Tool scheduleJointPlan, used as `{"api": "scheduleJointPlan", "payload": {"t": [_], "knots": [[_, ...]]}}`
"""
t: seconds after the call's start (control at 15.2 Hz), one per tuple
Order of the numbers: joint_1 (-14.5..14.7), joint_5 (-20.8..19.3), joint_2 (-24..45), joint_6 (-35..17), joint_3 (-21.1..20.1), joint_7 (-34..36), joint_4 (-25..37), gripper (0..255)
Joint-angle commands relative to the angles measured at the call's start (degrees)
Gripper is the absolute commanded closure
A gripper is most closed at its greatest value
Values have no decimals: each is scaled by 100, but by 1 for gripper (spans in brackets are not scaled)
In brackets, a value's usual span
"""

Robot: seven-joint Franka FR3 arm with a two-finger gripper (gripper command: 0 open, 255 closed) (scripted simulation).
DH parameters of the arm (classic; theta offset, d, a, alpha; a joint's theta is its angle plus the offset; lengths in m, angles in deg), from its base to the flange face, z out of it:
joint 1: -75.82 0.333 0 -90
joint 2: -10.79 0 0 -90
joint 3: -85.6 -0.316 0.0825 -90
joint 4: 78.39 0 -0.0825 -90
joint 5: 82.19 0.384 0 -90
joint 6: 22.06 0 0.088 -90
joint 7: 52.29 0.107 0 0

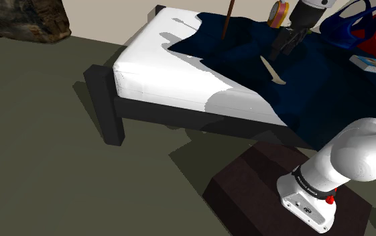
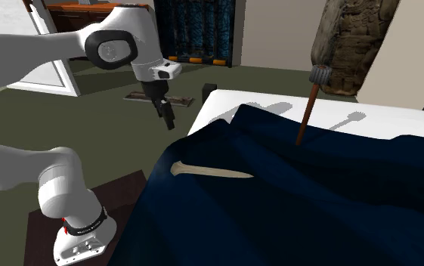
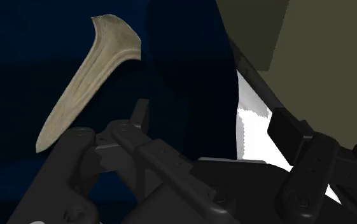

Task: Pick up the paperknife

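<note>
Paperknife (image 3: 84, 83), pale, bone-like, tapered with flared end, flat on dark blue blanket (image 1: 327, 100), jaws spread apart nearby

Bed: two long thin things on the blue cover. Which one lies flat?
The pale beige paperknife lies flat on the blue cover. The dark brown stick, with its knobbed top, stands on end instead.

The thin brown rod (image 1: 227, 21) runs off the shoulder view's upper edge; the small white-and-blue flat thing (image 1: 369, 63) at right is too small to identify.
</note>
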Motion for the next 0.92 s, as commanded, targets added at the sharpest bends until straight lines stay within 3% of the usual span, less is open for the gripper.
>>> {"api": "scheduleJointPlan", "payload": {"t": [0.0, 0.86], "knots": [[0, 0, 0, 0, 0, 0, 0, 0], [-1088, 177, 2069, -799, 936, 1246, 831, 0]]}}
